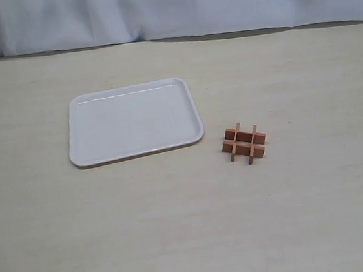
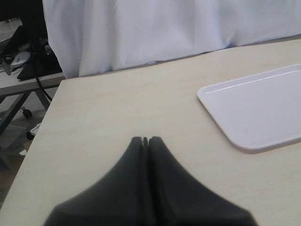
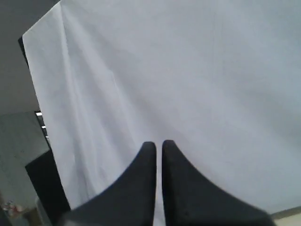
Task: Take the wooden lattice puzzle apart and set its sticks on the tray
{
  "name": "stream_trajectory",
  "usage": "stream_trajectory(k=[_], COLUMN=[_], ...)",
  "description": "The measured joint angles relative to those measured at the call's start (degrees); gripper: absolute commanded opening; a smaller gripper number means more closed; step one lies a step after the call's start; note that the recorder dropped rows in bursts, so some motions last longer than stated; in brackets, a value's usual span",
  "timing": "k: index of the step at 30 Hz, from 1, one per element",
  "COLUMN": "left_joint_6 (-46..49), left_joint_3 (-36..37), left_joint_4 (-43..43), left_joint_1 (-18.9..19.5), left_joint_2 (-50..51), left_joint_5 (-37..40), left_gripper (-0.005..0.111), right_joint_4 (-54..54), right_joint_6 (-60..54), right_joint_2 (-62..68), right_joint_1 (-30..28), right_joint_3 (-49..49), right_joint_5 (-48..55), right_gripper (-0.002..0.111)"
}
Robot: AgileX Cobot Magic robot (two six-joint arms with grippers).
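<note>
Left wrist view gives you the left gripper [image 2: 146, 140] with its fingers pressed together on nothing, hanging over bare table [image 2: 108, 103] with a corner of the tray [image 2: 258, 108] just beyond. Your right gripper [image 3: 157, 143] is also clenched and empty, and it points up at the white curtain [image 3: 188, 70], so its camera shows you none of the work area. Neither arm reaches into the exterior view.

Out on the table, the puzzle [image 1: 245, 142] sits assembled, its four sticks locked in a hash, near the tray's [image 1: 138, 155] right front corner but apart from it. The tray holds nothing; no stick has reached it yet.

Watch these risks, as I judge them:
- The puzzle looks small and light. If you pull one stick with a single gripper, the whole lattice will likely drag or lift with it, so brace it with the other.
- Both grippers must open before descending; closed tips would shove the puzzle aside.
- A sharp tug could scatter loose sticks across the table.
- The tray's rim is low, so a dropped stick may skid out.
</note>
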Motion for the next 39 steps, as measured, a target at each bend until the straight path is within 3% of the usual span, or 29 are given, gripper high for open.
stream_trajectory(k=[3,7,10,15,18,21,29,34,39], left_joint_6=[0.0,0.0,0.0,0.0,0.0,0.0,0.0,0.0,0.0], left_joint_3=[0.0,0.0,0.0,0.0,0.0,0.0,0.0,0.0,0.0], left_joint_4=[0.0,0.0,0.0,0.0,0.0,0.0,0.0,0.0,0.0], left_joint_1=[0.0,0.0,0.0,0.0,0.0,0.0,0.0,0.0,0.0], left_joint_2=[0.0,0.0,0.0,0.0,0.0,0.0,0.0,0.0,0.0], left_joint_5=[0.0,0.0,0.0,0.0,0.0,0.0,0.0,0.0,0.0], left_gripper=[0.0,0.0,0.0,0.0,0.0,0.0,0.0,0.0,0.0], right_joint_4=[1.6,5.6,6.4,-0.8,-6.8,-10.4,-3.6,-2.1,-6.9], right_joint_6=[3.9,-10.0,-19.7,-24.1,-24.3,-23.2,-23.7,-19.0,-3.1], right_joint_2=[0.0,4.6,14.9,34.5,44.5,53.5,72.3,78.1,79.8], right_joint_1=[0.0,0.0,0.0,0.0,0.0,0.0,1.8,10.0,18.5], right_joint_3=[0.0,-4.7,-14.1,-31.5,-38.1,-40.7,-39.9,-39.9,-39.9], right_joint_5=[3.6,13.8,23.5,46.9,60.6,66.9,62.1,54.2,44.7], right_gripper=[0.005,0.005,0.005,0.005,0.005,0.005,0.005,0.005,0.005])
